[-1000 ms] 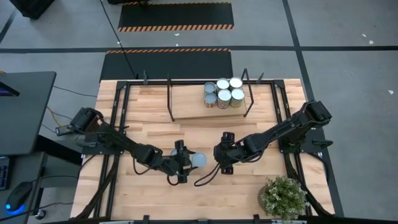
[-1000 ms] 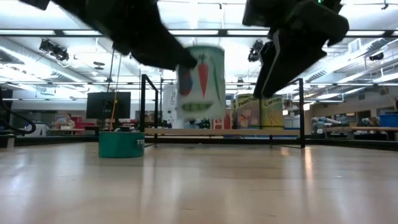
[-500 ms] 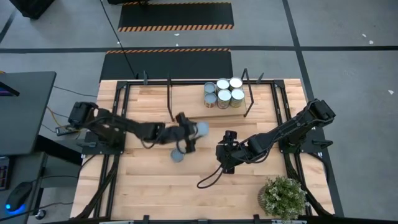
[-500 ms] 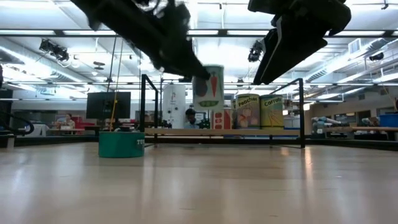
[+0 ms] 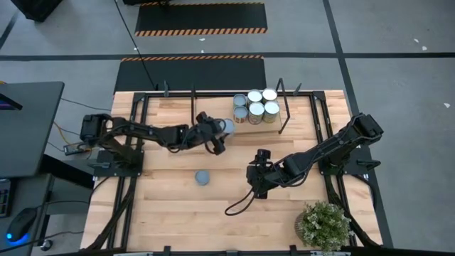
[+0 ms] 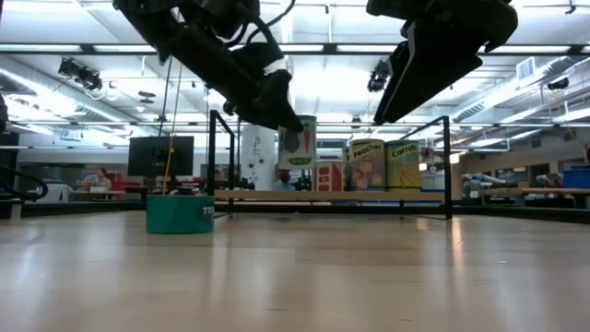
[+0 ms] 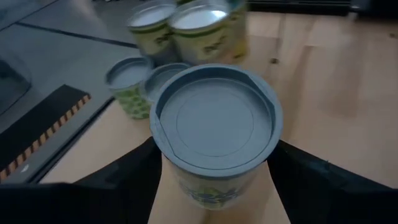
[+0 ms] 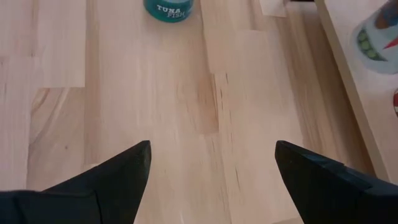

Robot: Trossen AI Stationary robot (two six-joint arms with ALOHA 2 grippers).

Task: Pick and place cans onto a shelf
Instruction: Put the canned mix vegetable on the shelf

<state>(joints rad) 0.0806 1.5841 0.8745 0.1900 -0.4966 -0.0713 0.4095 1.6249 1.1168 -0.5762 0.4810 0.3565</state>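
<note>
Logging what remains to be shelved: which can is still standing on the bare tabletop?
The short teal tuna can, alone mid-table. Six tall cans stand on the wooden shelf, and the left gripper holds a seventh grey-lidded can above it.

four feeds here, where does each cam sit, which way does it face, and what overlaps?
High: overhead, straight down on the table; both arms show.
Low: table-top height, level toward the shelf; arms drop in from above.
Left wrist: on the left arm, past its left gripper shut on the carried can.
Right wrist: on the right arm, facing the tabletop; right gripper open, empty.
Shared: the tuna can shows in right wrist, low and high.
</note>
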